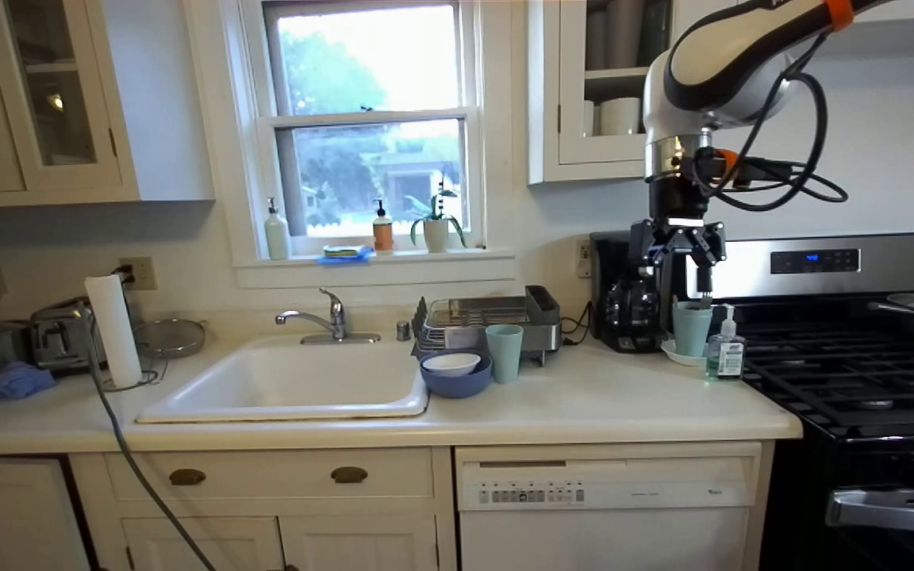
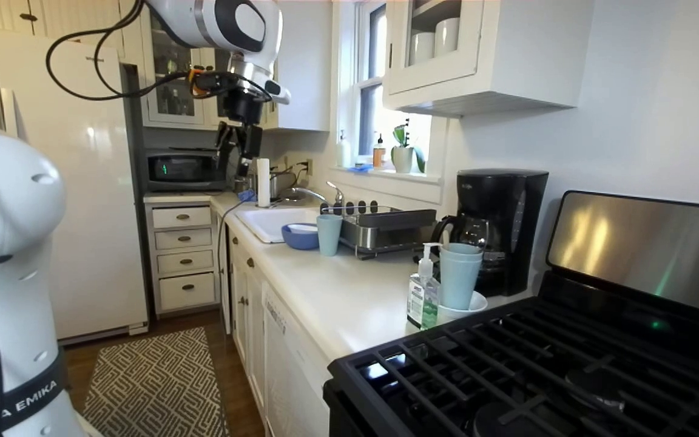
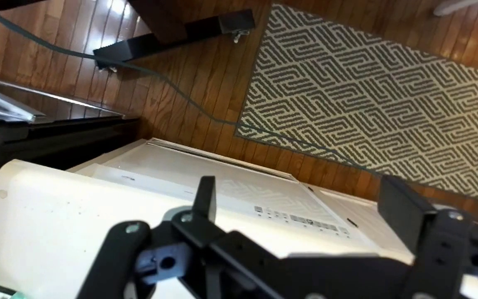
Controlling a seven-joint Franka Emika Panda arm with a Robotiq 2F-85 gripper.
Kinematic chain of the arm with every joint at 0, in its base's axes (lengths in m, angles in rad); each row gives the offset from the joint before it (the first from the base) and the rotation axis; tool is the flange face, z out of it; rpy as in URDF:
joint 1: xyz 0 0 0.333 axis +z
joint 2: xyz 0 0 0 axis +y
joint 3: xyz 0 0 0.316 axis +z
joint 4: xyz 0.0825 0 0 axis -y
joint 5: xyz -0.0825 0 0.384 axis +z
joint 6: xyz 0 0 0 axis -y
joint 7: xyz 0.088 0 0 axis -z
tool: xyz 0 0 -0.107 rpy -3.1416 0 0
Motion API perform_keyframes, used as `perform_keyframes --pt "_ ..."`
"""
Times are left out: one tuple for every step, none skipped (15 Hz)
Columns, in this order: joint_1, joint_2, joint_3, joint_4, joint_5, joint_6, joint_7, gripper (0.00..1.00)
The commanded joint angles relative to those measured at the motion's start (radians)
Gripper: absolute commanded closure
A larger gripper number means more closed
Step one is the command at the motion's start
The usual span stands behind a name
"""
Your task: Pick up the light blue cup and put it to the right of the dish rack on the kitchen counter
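Observation:
A pale blue cup [image 1: 505, 354] stands upright on the off-white kitchen counter [image 1: 584, 408], in front of the dark grey dish rack [image 1: 477, 313]. This cup [image 2: 329, 235] and the rack [image 2: 386, 230] show in both exterior views. More pale blue cup surface [image 1: 693, 331] shows on a white dish beside the coffee maker; its two rims [image 2: 460, 279] look like stacked cups. I cannot tell which is the task's cup. My gripper [image 1: 677, 274] is open and empty, high above the cups, and also shows here [image 2: 235, 162]. In the wrist view its spread fingers [image 3: 305, 203] hang over the counter's front edge.
A blue bowl [image 1: 457, 385] holding a white bowl touches or nearly touches the cup by the rack. A soap pump bottle [image 1: 725, 354] stands by the white dish [image 1: 681, 354]. The coffee maker [image 2: 501, 224], black stove [image 2: 507, 364] and sink [image 1: 290, 373] are nearby.

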Motion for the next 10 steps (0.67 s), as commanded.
perform_keyframes --pt "-0.016 0.106 0.015 0.062 0.052 0.112 0.161 0.0" --pt "-0.017 0.132 0.015 0.072 0.056 0.153 0.202 0.0" --pt "-0.019 0.162 0.015 0.083 0.052 0.196 0.248 0.0" --pt "-0.017 0.19 0.016 0.093 0.05 0.237 0.294 0.0" --pt "-0.012 0.22 0.018 0.106 0.046 0.288 0.344 0.0" --pt "-0.006 0.247 0.019 0.118 0.043 0.335 0.397 0.0" --pt "0.0 0.277 0.021 0.132 0.035 0.389 0.448 0.0" --pt "0.007 0.311 0.025 0.151 0.016 0.443 0.509 0.0" --pt "0.013 0.341 0.027 0.167 -0.002 0.473 0.578 0.0" --pt "0.018 0.368 0.027 0.183 -0.051 0.523 0.646 0.0"
